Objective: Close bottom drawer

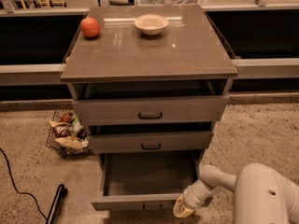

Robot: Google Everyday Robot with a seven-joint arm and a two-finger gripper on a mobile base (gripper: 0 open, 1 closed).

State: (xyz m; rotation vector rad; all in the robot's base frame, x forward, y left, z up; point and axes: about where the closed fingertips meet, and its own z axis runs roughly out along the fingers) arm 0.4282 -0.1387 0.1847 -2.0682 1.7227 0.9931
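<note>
The bottom drawer [142, 202] of the grey cabinet is pulled far out, its inside empty and its small dark handle at the centre of the front panel. My gripper [182, 209] hangs on the white arm [210, 183] at the drawer's front right corner, touching or nearly touching the panel's right end. The middle drawer [150, 142] and top drawer [149, 110] above stand slightly open.
A red apple [90, 27] and a white bowl [151, 24] sit on the cabinet top [187, 50]. A wire basket [65, 134] of snacks stands on the floor at the left. A black cable and a dark rod [56, 202] lie at the lower left.
</note>
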